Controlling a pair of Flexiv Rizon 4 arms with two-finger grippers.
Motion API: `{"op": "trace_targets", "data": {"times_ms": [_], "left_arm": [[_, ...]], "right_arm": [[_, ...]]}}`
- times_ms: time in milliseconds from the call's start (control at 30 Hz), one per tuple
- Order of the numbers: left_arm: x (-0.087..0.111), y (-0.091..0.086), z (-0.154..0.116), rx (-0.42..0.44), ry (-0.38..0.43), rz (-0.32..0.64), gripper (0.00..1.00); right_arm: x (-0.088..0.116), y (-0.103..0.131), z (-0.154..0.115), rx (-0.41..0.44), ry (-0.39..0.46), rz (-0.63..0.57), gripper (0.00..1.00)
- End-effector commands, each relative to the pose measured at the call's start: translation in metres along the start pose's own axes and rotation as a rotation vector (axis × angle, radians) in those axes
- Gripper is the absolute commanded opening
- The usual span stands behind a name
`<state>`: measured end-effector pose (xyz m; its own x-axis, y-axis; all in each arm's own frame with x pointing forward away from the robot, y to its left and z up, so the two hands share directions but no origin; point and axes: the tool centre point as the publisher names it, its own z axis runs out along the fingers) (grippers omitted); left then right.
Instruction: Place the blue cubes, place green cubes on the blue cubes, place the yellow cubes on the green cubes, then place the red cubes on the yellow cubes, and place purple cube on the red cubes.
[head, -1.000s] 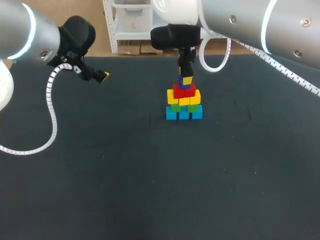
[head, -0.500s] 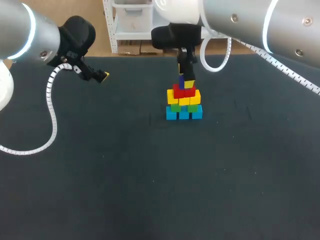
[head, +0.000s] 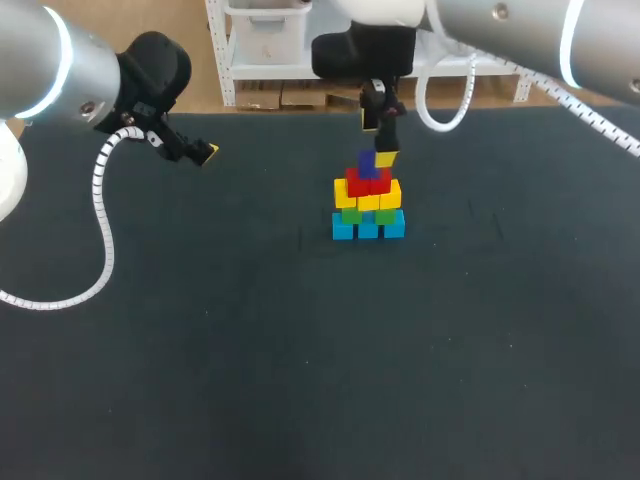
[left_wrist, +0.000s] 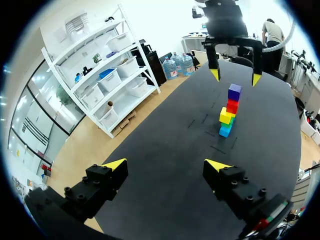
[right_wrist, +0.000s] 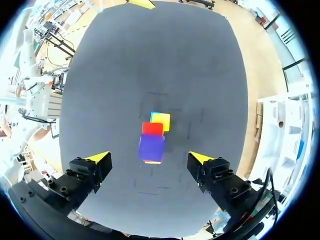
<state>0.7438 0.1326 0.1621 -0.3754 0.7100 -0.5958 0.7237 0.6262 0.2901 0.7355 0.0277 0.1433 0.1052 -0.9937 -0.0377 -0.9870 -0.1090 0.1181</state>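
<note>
Cube tower (head: 368, 200) stood on the far half of the dark table (head: 300, 380), and looked finished. It had three blue cubes (head: 368, 229) at the base, two green cubes (head: 351, 214) showing above them and at least two yellow cubes (head: 344, 193), the middle of that row being hard to read. Two red cubes (head: 359, 184) and one purple cube (head: 367, 160) topped it. Just above, the right gripper (left_wrist: 235, 77) hung with its fingers spread wide either side of the purple cube, touching nothing. The last placing therefore seemed done. The next move called for a straight rise clear of the tower, since a sideways brush could topple it. Well apart, near the table's far edge, the left gripper (left_wrist: 166, 164) was likewise wide open and empty.
</note>
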Motion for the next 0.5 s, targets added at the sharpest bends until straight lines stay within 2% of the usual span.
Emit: {"op": "trace_targets", "data": {"times_ms": [33,300,500], "left_arm": [[0.001,0.002,0.000,0.008,-0.004,0.004,1.00],[0.001,0.002,0.000,0.008,-0.004,0.004,1.00],[0.001,0.002,0.000,0.008,-0.004,0.004,1.00]], "right_arm": [[0.014,0.024,0.000,0.085,-0.049,-0.005,1.00],[0.028,0.045,0.004,0.136,-0.135,0.002,1.00],[0.045,0.059,0.005,0.162,-0.197,0.036,1.00]]}}
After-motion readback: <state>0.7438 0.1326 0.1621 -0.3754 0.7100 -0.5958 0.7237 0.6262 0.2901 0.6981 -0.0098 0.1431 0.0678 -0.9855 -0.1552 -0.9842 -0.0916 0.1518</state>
